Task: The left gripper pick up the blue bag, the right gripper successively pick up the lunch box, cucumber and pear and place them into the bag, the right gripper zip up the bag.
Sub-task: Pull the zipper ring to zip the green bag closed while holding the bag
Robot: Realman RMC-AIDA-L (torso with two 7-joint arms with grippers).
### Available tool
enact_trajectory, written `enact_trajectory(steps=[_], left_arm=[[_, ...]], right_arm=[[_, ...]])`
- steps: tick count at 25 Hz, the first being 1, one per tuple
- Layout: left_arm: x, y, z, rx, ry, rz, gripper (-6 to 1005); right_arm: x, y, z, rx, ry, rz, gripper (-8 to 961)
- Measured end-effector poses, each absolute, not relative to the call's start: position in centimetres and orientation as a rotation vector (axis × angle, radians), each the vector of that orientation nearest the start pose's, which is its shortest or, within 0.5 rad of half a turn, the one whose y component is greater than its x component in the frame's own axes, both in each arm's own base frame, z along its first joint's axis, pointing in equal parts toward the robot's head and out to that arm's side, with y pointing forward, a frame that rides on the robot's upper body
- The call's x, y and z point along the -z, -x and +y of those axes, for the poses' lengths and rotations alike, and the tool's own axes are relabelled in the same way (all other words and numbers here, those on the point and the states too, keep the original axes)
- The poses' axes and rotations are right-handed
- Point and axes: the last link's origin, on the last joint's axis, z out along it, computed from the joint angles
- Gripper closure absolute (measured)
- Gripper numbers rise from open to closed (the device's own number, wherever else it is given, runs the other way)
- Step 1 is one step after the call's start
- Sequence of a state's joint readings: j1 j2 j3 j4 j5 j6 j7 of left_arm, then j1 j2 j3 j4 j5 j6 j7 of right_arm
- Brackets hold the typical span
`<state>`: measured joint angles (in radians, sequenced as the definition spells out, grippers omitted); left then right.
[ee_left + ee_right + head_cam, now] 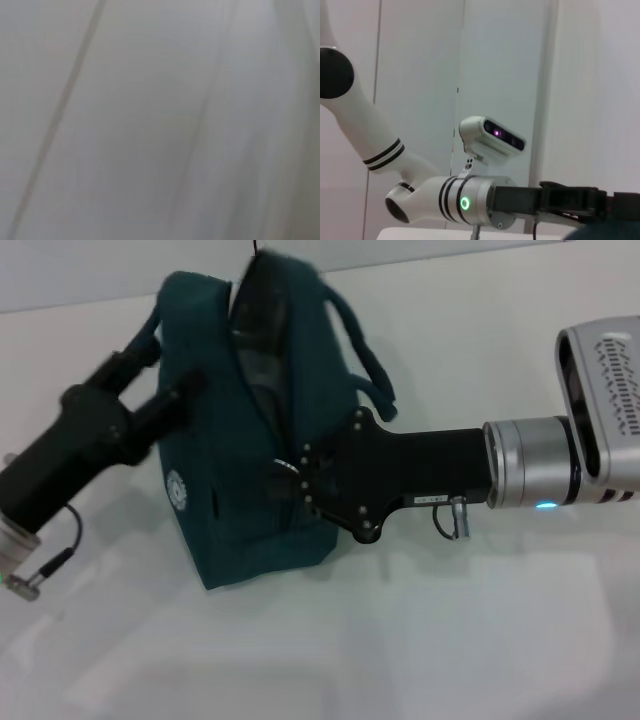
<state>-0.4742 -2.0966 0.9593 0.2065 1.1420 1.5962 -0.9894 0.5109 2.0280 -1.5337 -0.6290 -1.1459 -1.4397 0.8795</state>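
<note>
On the white table (420,640) the blue bag (235,510) stands upright near the middle of the head view, its small round white logo (178,490) facing the robot's left and its long zip running up the front face, gaping open near the top, where a dark interior shows. From the left, the left gripper (185,390) reaches in at the upper part of the bag, beside one padded handle (140,340); it is opening, not clenched on the bag. From the right, the right gripper (300,480) comes in level, its black body pressed against the bag's front at the zip; the fingertips are lost against the cloth, so its hold cannot be told. Its silver wrist (530,465) shows a blue light. The right wrist view shows the left arm's silver wrist (470,202) with a green light and its camera (492,137), against a pale wall (580,75). The left wrist view shows only a pale blurred surface.
</note>
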Motion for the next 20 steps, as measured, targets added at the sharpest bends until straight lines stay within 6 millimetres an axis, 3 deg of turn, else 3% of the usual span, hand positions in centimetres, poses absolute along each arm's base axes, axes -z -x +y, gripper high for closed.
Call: enact_trajectory(steps=[6, 8, 15, 20], left_arm=[[1.6, 25.9, 30.4, 1.430, 2.059, -0.680, 246], [1.6, 26.0, 30.1, 1.440, 2.059, -0.675, 104], [1.1, 26.4, 26.6, 1.517, 2.116, -0.594, 106], [1.7, 27.8, 23.8, 1.458, 2.128, -0.562, 108]], right_arm=[[5.0, -18.1, 31.5, -1.032, 2.751, -0.193, 933], [5.0, -18.1, 31.5, -1.033, 2.747, -0.197, 933], [4.3, -17.6, 32.0, -1.093, 2.666, -0.202, 933], [4.0, -17.1, 32.0, -1.136, 2.581, -0.288, 933]])
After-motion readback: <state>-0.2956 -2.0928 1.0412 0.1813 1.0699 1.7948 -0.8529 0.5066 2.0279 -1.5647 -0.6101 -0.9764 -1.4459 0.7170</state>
